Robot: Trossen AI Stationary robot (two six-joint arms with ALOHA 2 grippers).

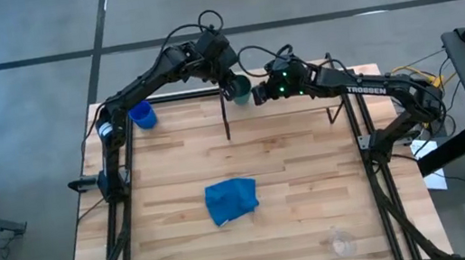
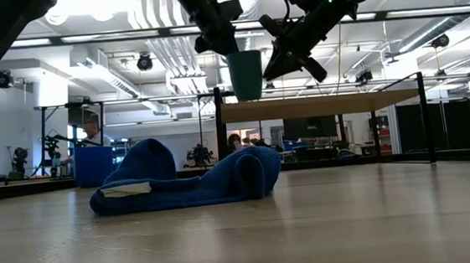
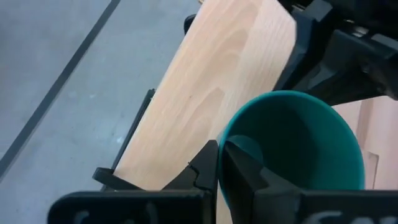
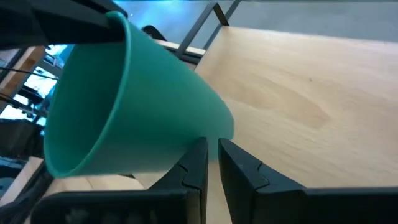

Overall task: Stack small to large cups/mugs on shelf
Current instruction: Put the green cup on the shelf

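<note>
Above the shelf (image 2: 317,106) the left claw (image 3: 219,163) pinches the green cup's (image 2: 246,74) rim, the right claw (image 4: 211,163) nearly shut and empty; mug (image 1: 143,115) and glass (image 1: 342,244) still wait

In the high view the glass (image 1: 343,243) near the bench's front edge was too faint to make out clearly. The arms hid part of the shelf (image 1: 278,96). The left wrist view cut off the green cup (image 3: 292,149) at its lower edge. The mug (image 2: 95,166) showed only partly behind the cloth (image 2: 188,181).
</note>
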